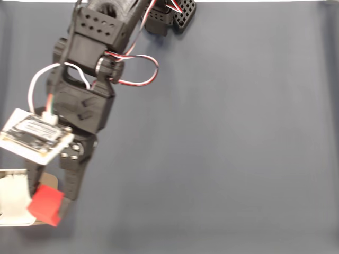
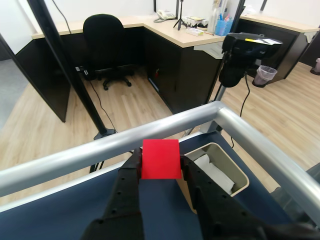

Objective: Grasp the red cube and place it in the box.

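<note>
While clamped between the two fingers, the red cube (image 2: 160, 159) hangs over the edge of the box (image 2: 239, 174).

Seen from the fixed view, the end effector (image 1: 52, 197) grips the red cube (image 1: 46, 204) at the lower left of the dark blue tabletop (image 1: 222, 148), overlapping the box (image 1: 13, 198); the wrist view shows the box just right of the cube, beside a metal rail (image 2: 100, 150).

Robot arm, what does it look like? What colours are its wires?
The arm is made of chunky matte black plastic blocks, some with rows of small round holes. Its gripper has two black fingers. Twisted red, white and black wires loop beside it, a white cable curls outward, and a white circuit board sits above the gripper.
</note>
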`<action>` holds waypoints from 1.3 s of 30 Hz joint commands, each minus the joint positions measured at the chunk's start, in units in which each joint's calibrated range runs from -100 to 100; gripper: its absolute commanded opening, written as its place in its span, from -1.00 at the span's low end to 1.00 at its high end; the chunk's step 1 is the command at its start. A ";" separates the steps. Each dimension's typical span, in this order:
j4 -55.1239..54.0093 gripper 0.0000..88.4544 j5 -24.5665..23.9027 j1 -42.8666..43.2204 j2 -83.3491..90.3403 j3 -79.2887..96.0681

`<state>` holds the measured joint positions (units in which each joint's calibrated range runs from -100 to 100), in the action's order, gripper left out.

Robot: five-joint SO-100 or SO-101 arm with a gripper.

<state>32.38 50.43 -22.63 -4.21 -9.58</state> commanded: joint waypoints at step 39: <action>0.00 -0.96 1.27 -10.12 -10.61 -13.32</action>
<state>32.38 51.21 -31.68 -16.72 -20.07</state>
